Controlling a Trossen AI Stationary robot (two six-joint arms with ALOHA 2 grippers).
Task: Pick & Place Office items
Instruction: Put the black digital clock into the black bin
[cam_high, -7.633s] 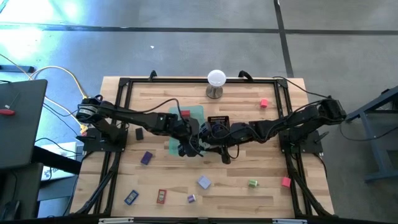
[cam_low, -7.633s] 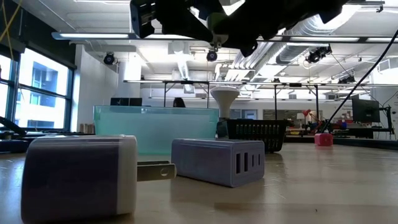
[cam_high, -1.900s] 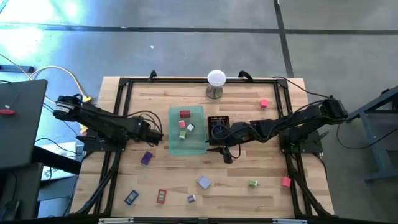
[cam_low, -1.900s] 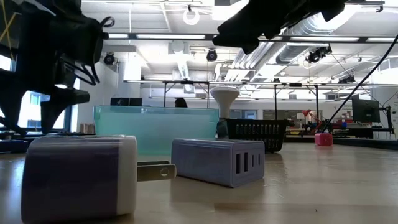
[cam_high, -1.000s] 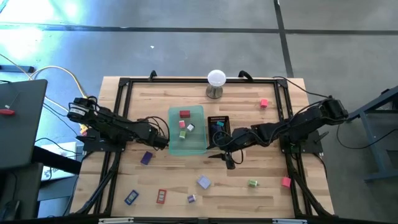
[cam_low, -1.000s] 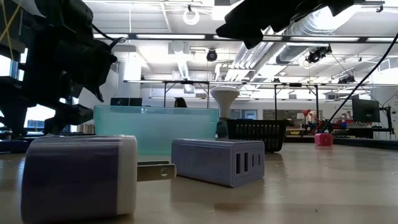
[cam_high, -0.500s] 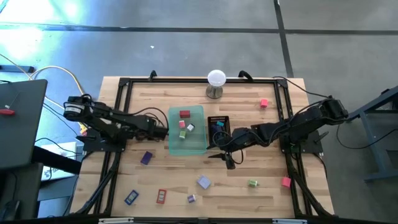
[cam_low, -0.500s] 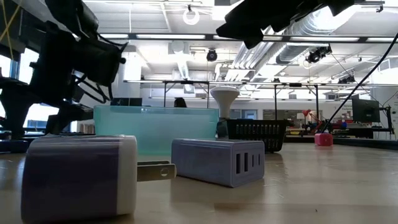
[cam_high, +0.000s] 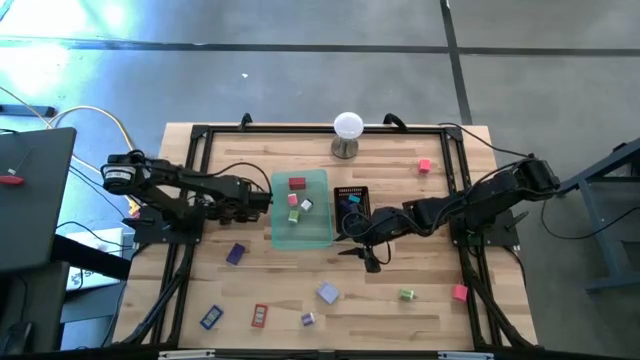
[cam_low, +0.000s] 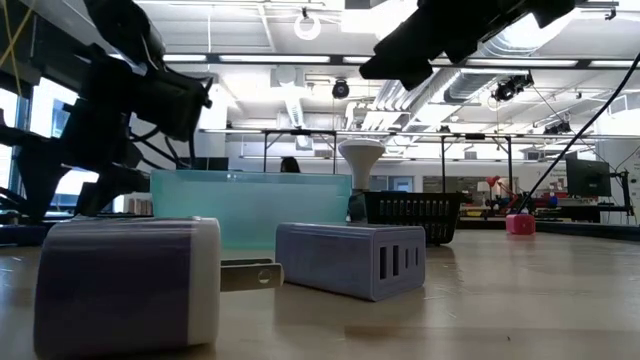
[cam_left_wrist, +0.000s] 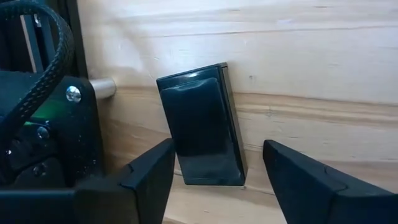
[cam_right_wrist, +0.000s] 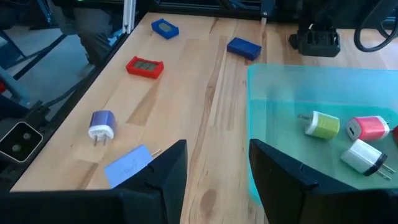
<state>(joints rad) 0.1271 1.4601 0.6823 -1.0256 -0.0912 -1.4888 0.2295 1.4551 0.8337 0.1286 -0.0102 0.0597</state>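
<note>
Three plugs in translucent green tray; left gripper spread around glossy black block, ungripped; right gripper parted, empty; many items remain scattered.

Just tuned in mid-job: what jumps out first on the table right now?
The green tray at mid-table, already holding a red block and small chargers. Left of it, the left hand sits open astride a black block on the wood. The right hand hangs empty in front of the mesh tray.
</note>
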